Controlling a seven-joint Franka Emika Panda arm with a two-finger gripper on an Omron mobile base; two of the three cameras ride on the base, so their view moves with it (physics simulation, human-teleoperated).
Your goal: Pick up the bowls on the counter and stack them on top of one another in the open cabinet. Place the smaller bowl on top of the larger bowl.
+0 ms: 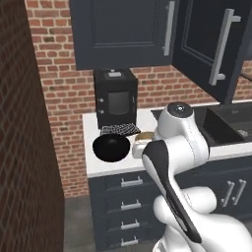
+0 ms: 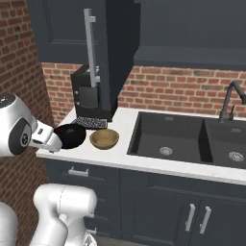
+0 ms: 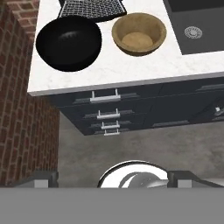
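Two bowls sit side by side at centre-left of the left base view, the black bowl (image 1: 111,147) left of the wooden bowl (image 1: 143,138) on the white countertop (image 1: 96,166), neither yet lifted. Right base view: both lie at middle left, below an open cabinet door (image 2: 121,50). Hand view: both near the top edge, seen from above; end effector (image 3: 113,178) fingers sit wide apart, holding nothing
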